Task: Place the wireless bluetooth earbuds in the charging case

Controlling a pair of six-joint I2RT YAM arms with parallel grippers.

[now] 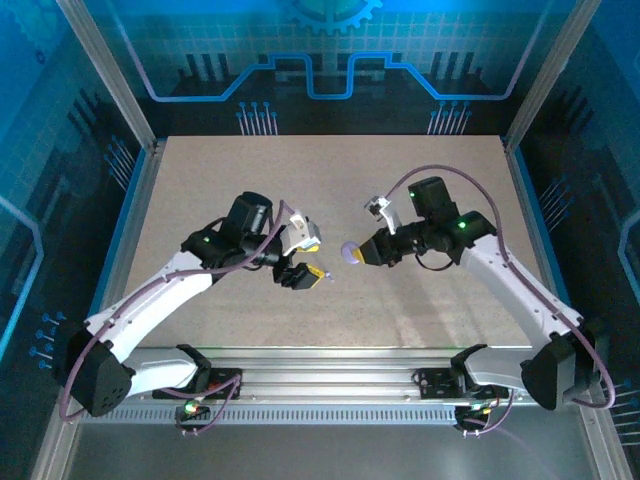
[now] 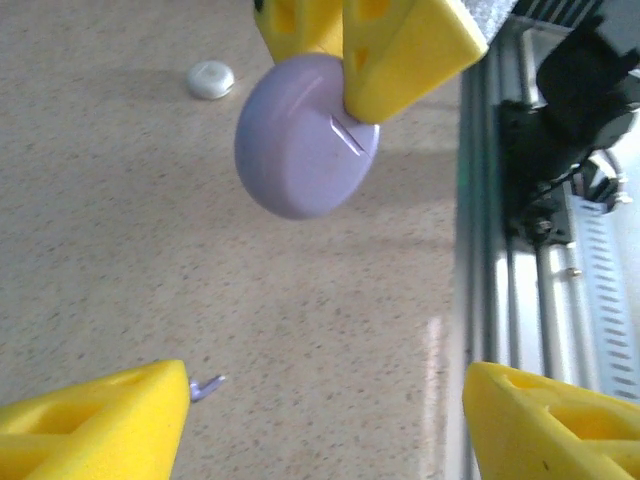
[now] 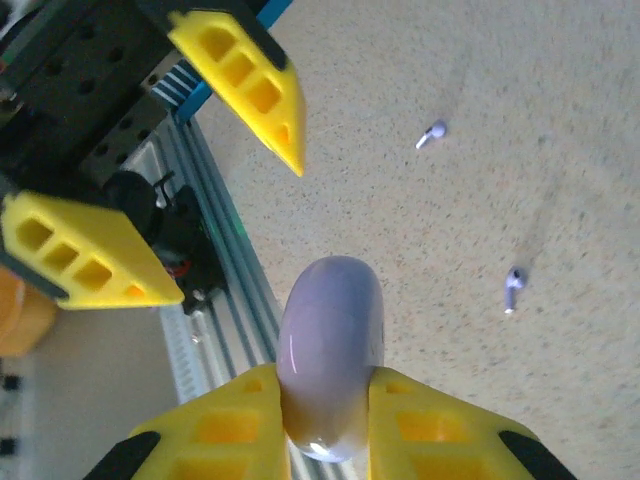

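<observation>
My right gripper is shut on the lavender charging case, gripping it edge-on above the table. From the left wrist view the case shows its round face with a short slit mark, right-arm yellow fingers clamped on its top. The left gripper stands open, nothing between its fingers, facing the case from the left. Two purple-stemmed earbuds lie loose on the table. One earbud pokes out beside my left gripper's left finger.
A small white rounded piece lies on the table beyond the case; what it is I cannot tell. The aluminium rail with both arm bases runs along the near edge. The speckled table stretches away behind both grippers.
</observation>
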